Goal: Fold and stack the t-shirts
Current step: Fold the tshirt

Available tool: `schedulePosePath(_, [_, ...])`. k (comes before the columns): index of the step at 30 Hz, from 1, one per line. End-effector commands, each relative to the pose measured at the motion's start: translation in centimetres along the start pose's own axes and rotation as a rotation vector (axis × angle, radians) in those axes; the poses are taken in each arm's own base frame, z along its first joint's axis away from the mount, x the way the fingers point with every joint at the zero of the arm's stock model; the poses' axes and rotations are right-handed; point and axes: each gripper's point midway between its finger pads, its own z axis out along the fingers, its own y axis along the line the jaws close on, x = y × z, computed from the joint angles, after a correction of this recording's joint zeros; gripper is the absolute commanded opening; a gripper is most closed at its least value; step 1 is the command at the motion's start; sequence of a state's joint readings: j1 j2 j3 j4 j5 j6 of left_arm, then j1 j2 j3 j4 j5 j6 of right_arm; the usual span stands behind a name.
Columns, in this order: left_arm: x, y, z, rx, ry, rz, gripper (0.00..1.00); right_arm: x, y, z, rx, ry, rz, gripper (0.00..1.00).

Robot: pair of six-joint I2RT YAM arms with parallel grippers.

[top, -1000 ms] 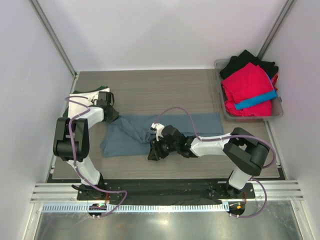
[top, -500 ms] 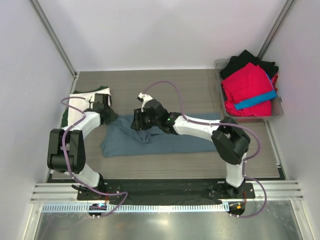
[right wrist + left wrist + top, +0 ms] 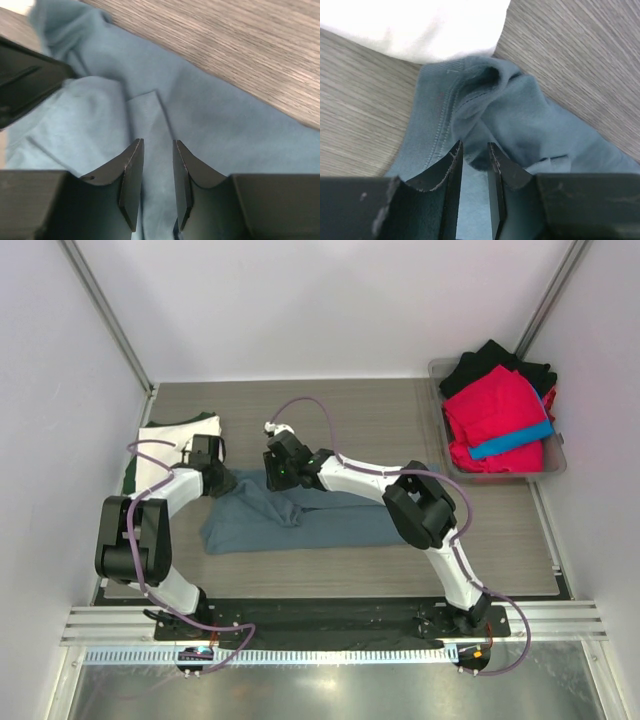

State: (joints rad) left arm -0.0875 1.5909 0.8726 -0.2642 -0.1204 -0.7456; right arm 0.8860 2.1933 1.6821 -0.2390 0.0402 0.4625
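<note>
Slate blue-grey t-shirt (image 3: 330, 522) lies on the table (image 3: 350, 415), part-folded and rumpled at its left end.

Left gripper (image 3: 217, 480) is at the shirt's far-left corner. In the wrist view, the left gripper (image 3: 474, 150) has its jaws nearly together, but still part open above the rumpled cloth, holding nothing.

Right gripper (image 3: 279, 472) is on the shirt's far edge, just right of the left one. A flap of cloth lies below its part-open jaws, so I read the right gripper (image 3: 156, 147) as holding nothing yet too.

Cream-white t-shirt (image 3: 160, 452) sits folded just left of the shirt, touching that corner, on top of the dark green t-shirt (image 3: 192, 421). The bin (image 3: 441, 430) with the red t-shirt (image 3: 495, 405) is well right of the shirt.

Risks, my read:
- The 2 grippers are close together, so any inward move could knock fingers.
- A later release over the rumpled end would leave a skewed, lumpy fold.
- A leftward pull by the left gripper could drag the corner into the cream-white stack and shift it.
- If either pinch is thin, cloth may slip out mid-drag.
</note>
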Motion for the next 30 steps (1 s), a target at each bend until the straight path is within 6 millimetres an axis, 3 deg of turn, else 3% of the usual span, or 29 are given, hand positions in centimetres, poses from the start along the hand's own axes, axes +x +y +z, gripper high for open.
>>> schedulePosePath(1, [-1.4, -0.1, -0.3, -0.011, -0.053, 0.022, 0.27, -0.6, -0.3, 0.5, 0.029, 0.001, -0.033, 0.36])
schedulePosePath(9, [-2.3, 0.0, -0.5, -0.044, -0.071, 0.033, 0.26, 1.0, 0.7, 1.2, -0.039, 0.058, -0.032, 0.33])
schedulePosePath(13, [-2.5, 0.1, -0.6, -0.052, -0.079, 0.039, 0.26, 0.6, 1.4, 0.5, -0.066, 0.052, -0.037, 0.11])
schedulePosePath(16, [-2.6, 0.3, -0.7, -0.06, -0.085, 0.041, 0.26, -0.1, 2.5, -0.6, -0.107, 0.039, -0.038, 0.01])
schedulePosePath(22, [-2.8, 0.4, -0.8, -0.068, -0.088, 0.043, 0.25, -1.0, 5.9, -3.7, -0.255, 0.019, -0.039, 0.01])
schedulePosePath(25, [-2.9, 0.4, -1.1, -0.067, -0.098, 0.042, 0.24, -0.4, 7.6, -5.6, -0.322, 0.023, -0.038, 0.01])
schedulePosePath(27, [-2.9, 0.2, -1.2, -0.06, -0.097, 0.039, 0.24, 1.4, 8.5, -6.3, -0.339, 0.048, -0.059, 0.01])
schedulePosePath(29, [-3.1, 0.2, -1.3, -0.057, -0.101, 0.033, 0.24, 1.9, 9.4, -7.5, -0.356, 0.046, -0.067, 0.01])
schedulePosePath(30, [-3.0, 0.2, -1.3, -0.059, -0.1, 0.032, 0.23, 3.4, 10.1, -7.8, -0.369, 0.072, -0.076, 0.01])
